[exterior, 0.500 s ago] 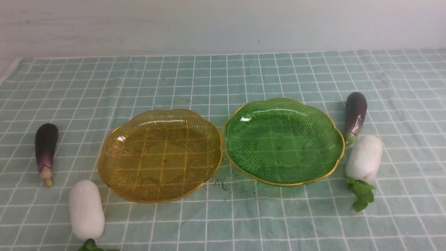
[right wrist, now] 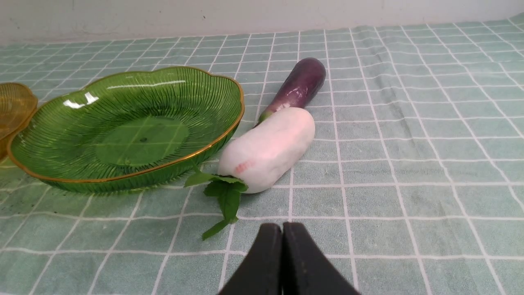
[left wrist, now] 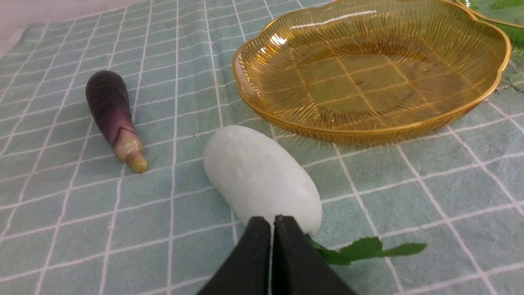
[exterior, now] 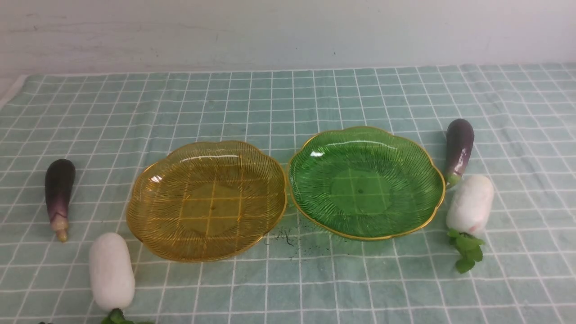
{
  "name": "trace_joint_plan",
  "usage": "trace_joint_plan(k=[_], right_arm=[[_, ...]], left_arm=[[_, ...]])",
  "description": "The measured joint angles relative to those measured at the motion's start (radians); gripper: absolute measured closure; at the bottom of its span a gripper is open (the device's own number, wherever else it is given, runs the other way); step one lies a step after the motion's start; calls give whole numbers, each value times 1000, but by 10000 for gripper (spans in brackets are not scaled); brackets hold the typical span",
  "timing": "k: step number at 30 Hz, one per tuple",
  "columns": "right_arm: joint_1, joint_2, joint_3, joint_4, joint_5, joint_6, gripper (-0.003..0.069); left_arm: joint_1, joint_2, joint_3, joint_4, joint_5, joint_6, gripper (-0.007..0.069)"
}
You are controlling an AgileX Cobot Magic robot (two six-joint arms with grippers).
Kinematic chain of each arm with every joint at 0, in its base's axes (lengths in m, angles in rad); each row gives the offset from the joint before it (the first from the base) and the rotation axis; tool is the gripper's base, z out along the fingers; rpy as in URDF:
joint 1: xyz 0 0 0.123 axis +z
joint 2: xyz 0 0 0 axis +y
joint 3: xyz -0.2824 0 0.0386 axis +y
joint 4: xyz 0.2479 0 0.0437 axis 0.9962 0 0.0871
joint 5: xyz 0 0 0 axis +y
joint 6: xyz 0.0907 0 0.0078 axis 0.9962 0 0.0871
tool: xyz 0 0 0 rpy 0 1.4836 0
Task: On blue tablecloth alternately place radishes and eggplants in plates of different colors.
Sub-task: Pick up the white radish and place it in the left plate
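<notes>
A blue tablecloth [exterior: 297,288] spread beneath the amber plate [exterior: 211,245] and green plate [exterior: 366,225], seen side by side with 12 o'clock pointing away from the robot. The left gripper [left wrist: 273,225] and right gripper [right wrist: 282,231] waited with their tips closed together, neither holding anything. The left radish [exterior: 111,272] lay on the cloth at the amber plate's 8 o'clock, its long axis running nearly 12 to 6, leaves toward 6; it appeared to sit close ahead of the left gripper, around 1 o'clock, making that arm the nearer. The right radish [exterior: 470,204] rested at the green plate's 4 o'clock, its axis 1 to 7, leaves at 7, seemingly at the right gripper's 11 o'clock and nearer that arm. The slimmer left eggplant [exterior: 59,189] lay at the amber plate's 9 o'clock; the right eggplant [exterior: 459,146], at the green plate's 2 o'clock, pointed its stem toward 7. Either radish pickup would likely require opened jaws straddling its long axis.
</notes>
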Motion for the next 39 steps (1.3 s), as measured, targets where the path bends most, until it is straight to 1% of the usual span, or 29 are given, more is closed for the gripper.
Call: trace_joint_plan(k=[2, 8, 9, 10, 12, 13, 15, 17, 19, 20, 22, 23, 25, 26, 27, 28, 29, 32, 33, 34, 35, 38, 39], right_arm=[[0, 0, 0, 0, 0, 0, 674], [0, 0, 0, 0, 0, 0, 674], [0, 0, 0, 0, 0, 0, 674], [0, 0, 0, 0, 0, 0, 674], [0, 0, 0, 0, 0, 0, 674], [0, 0, 0, 0, 0, 0, 674], [0, 0, 0, 0, 0, 0, 674], [0, 0, 0, 0, 0, 0, 674], [0, 0, 0, 19, -15, 7, 674], [0, 0, 3, 53, -35, 17, 674], [0, 0, 8, 161, -108, 58, 674], [0, 0, 8, 229, -158, 71, 674], [0, 0, 8, 313, -228, 78, 674], [0, 0, 8, 325, -234, 78, 674], [0, 0, 8, 336, -248, 78, 674], [0, 0, 8, 377, -276, 81, 674], [0, 0, 8, 390, -279, 81, 674], [0, 0, 8, 403, -281, 81, 674], [0, 0, 8, 404, -281, 81, 674], [0, 0, 8, 406, -283, 81, 674], [0, 0, 8, 406, -283, 81, 674], [0, 0, 8, 441, -310, 85, 674], [0, 0, 8, 449, -310, 85, 674]], left_arm=[[0, 0, 0, -49, -59, -29, 632], [0, 0, 0, -414, -339, -206, 632], [0, 0, 0, -438, -346, -210, 632], [0, 0, 0, -520, -403, -235, 632], [0, 0, 0, -623, -530, -259, 632], [0, 0, 0, -636, -541, -259, 632], [0, 0, -4, -673, -621, -267, 632], [0, 0, -42, -689, -632, -267, 632], [0, 1, -141, -671, -555, -237, 632], [0, 7, -199, -654, -509, -217, 632], [0, 67, -320, -622, -353, -137, 632], [0, 125, -389, -606, -273, -100, 632], [0, 236, -483, -575, -95, -47, 632], [0, 265, -510, -562, -59, -42, 632], [0, 339, -544, -541, 16, -34, 632], [0, 447, -595, -497, 142, -27, 632], [0, 524, -628, -450, 237, -27, 632], [0, 672, -659, -372, 347, -27, 632], [0, 753, -670, -318, 402, -38, 632], [0, 828, -675, -271, 426, -61, 632], [0, 841, -675, -263, 430, -61, 632], [0, 1015, -682, -139, 455, -161, 632], [0, 1030, -683, -127, 455, -173, 632]])
